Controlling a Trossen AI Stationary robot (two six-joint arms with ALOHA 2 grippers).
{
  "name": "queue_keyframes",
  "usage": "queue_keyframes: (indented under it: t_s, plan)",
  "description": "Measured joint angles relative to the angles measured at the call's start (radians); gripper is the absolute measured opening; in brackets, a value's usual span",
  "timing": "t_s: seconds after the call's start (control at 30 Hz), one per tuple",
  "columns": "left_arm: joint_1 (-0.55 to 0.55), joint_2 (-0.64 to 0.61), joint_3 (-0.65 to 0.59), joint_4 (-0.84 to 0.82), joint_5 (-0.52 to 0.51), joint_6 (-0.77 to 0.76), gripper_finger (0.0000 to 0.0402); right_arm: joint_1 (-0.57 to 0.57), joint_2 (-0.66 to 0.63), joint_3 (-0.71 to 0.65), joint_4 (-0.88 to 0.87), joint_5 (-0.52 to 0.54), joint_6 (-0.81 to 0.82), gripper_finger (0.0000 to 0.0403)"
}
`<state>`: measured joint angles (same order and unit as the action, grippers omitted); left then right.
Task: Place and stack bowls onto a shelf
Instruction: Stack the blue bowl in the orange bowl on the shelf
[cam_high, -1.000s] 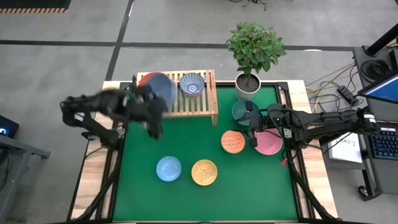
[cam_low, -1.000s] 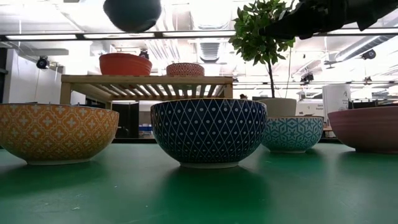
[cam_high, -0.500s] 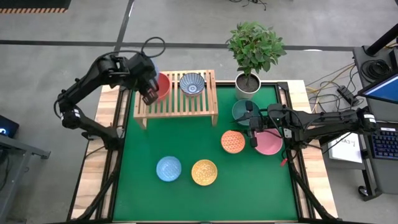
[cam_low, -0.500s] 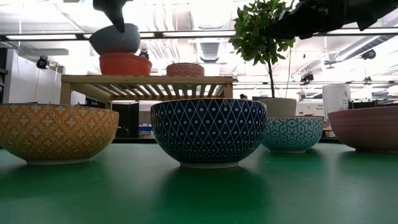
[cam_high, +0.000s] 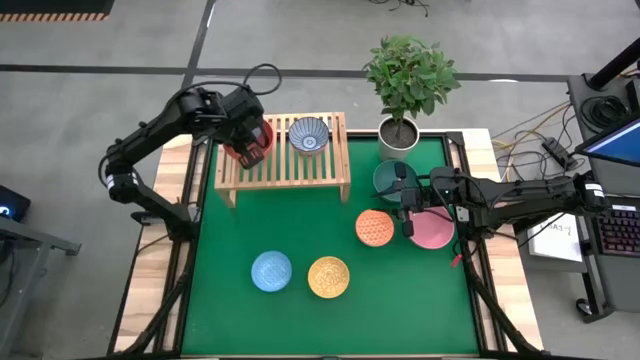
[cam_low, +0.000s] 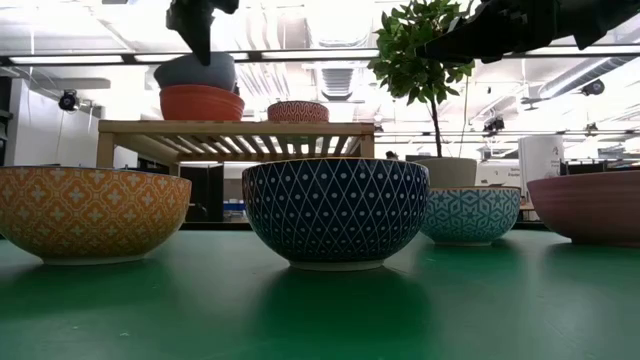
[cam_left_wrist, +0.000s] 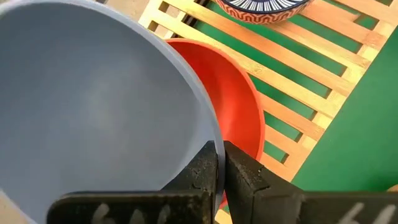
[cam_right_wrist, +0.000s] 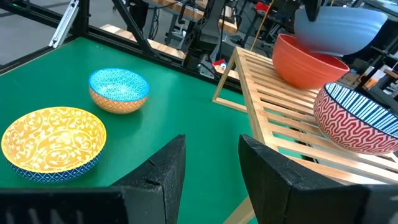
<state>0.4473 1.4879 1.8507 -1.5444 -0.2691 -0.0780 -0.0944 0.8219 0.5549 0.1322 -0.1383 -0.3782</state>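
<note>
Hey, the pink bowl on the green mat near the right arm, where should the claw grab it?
Take the plain round pink bowl by its rim, coming straight down from above. It sits upright and open, so one finger can go inside the wall and one outside. The right claw hangs open at its edge nearest the orange patterned bowl.

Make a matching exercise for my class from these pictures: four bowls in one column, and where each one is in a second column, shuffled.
Column one:
1. grey-blue bowl
2. red bowl
3. pink bowl
4. yellow bowl

Column two:
A. on the green mat, beside the light blue bowl
B. pinched at its rim by the left gripper
C. on the shelf, under another bowl
D. partly under the right arm

Pairs: 1-B, 2-C, 3-D, 4-A
</note>
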Motion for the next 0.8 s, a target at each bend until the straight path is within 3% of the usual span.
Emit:
queue_keyframes:
  t_s: [0.47,0.8]
  plan:
    - [-0.004,0.004,0.000,0.000,0.002,-0.011,0.0074,0.000,0.000,0.000,0.000,0.000,0.000,0.0139]
    - [-0.045,0.000,0.046,-0.003,0.077,-0.020,0.0098,0.000,0.000,0.000,-0.001,0.000,0.005,0.0139]
